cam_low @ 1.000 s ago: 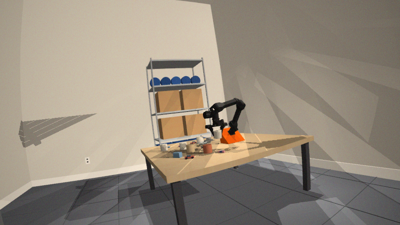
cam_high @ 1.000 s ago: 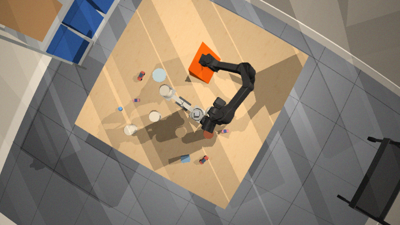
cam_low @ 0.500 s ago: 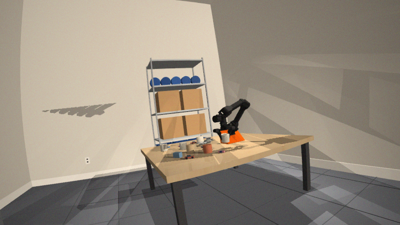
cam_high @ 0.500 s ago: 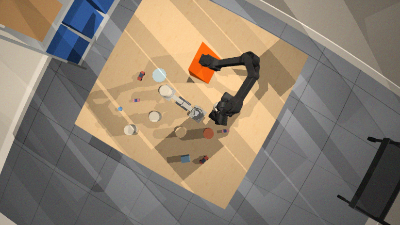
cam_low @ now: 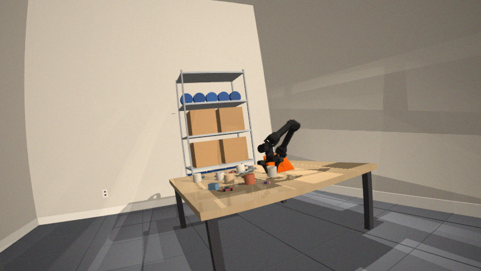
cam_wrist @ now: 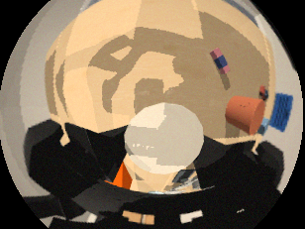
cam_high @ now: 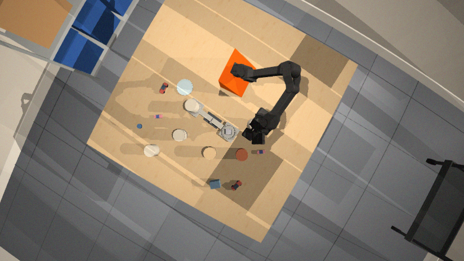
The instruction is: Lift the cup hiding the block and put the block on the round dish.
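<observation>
I am pinching the lifted cup (cam_low: 271, 170) between my fingers (cam_high: 251, 132), lowering it toward the counter (cam_high: 302, 129) beside the balance (cam_high: 208, 117), well apart from the round dish (cam_high: 184, 86). The block (cam_high: 228, 131) is sitting uncovered on the balance's near pad; its facing is too small to tell. Next I judge: releasing the cup, then grasping the block.

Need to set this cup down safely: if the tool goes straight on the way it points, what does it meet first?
The tool points down, shut on the cup; the table beside the balance likely comes first, though depth is unclear.
</observation>
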Controlling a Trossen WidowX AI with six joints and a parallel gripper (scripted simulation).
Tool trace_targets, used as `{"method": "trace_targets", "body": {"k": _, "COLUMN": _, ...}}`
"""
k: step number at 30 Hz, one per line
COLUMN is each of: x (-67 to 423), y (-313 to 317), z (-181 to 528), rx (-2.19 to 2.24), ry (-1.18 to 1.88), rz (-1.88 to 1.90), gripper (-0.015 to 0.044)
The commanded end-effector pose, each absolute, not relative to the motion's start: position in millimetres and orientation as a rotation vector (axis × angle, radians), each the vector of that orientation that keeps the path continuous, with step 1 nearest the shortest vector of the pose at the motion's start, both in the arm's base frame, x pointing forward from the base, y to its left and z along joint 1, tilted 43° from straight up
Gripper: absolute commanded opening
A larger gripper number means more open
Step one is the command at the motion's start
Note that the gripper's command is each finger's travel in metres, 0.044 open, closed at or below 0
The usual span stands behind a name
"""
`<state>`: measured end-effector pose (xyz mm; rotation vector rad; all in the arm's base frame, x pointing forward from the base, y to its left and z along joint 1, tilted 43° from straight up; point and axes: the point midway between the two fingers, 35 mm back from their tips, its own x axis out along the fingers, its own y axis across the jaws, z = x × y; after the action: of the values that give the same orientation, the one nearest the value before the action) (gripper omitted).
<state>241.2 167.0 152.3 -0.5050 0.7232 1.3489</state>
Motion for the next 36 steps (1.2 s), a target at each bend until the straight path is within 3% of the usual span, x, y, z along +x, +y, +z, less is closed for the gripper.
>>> {"method": "trace_targets", "body": {"k": 1, "x": 242, "y": 170, "z": 148, "rx": -0.502, "ry": 0.73, "rz": 1.344, "gripper": 0.0}}
{"method": "trace_targets", "body": {"k": 8, "x": 242, "y": 178, "z": 139, "rx": -0.502, "ry": 0.729, "rz": 1.344, "gripper": 0.0}}
{"method": "trace_targets", "body": {"k": 25, "x": 242, "y": 166, "z": 151, "rx": -0.505, "ry": 0.729, "rz": 1.347, "gripper": 0.044}}
{"method": "trace_targets", "body": {"k": 33, "x": 239, "y": 137, "z": 182, "rx": -0.504, "ry": 0.732, "rz": 1.343, "gripper": 0.044}}
{"method": "trace_targets", "body": {"k": 36, "x": 243, "y": 132, "z": 182, "rx": -0.477, "ry": 0.758, "rz": 1.306, "gripper": 0.0361}}
